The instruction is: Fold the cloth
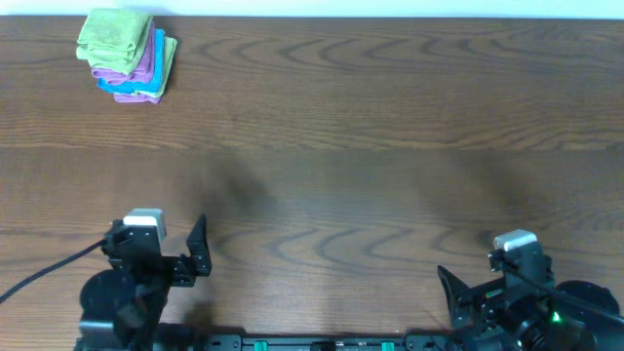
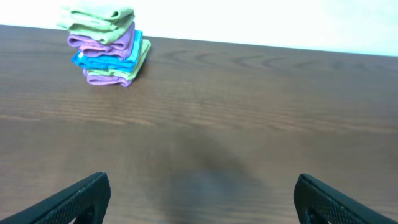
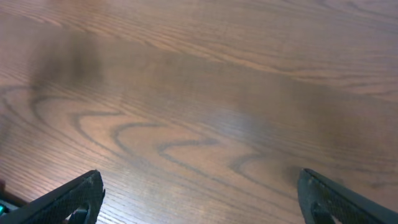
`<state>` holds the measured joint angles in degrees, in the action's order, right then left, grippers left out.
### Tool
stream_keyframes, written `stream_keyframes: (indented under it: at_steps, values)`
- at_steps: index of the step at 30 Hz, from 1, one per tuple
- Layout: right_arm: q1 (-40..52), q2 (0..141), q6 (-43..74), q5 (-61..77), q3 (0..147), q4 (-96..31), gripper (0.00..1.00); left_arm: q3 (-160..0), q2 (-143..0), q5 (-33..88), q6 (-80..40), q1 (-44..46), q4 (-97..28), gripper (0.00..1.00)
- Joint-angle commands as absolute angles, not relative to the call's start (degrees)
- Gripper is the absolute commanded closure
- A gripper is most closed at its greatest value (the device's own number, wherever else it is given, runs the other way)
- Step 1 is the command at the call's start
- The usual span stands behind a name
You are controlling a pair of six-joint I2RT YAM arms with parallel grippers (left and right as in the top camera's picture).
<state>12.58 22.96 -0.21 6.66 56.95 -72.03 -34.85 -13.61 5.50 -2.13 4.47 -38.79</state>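
Note:
A stack of folded cloths, green on top with purple and blue under it, sits at the table's far left corner. It also shows in the left wrist view, far ahead on the left. My left gripper is open and empty near the front left edge; its jaws are spread wide over bare wood. My right gripper is open and empty near the front right edge, its jaws spread over bare wood. No unfolded cloth is in view.
The brown wooden table fills the views. A black cable runs from the left arm to the front left edge. A white wall lies beyond the far edge.

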Motion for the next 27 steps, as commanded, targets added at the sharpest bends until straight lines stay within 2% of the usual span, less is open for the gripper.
stream_keyframes:
  at_steps: [1, 9, 27]
  values:
    - [12.93, 22.76, 0.34, 6.87, 56.84, -72.01, 0.01, -27.03, -9.32, 8.34, 1.10, 2.31, -34.65, 0.05]
    - [12.95, 22.76, 0.36, 6.87, 56.84, -72.01, 0.01, -13.02, -2.61, 11.60, 1.08, -2.35, -24.67, 0.05]
    - [12.93, 22.76, 0.36, 6.87, 56.84, -72.01, 0.01, -7.07, -0.21, 6.00, 1.10, -3.05, -24.45, 0.05]
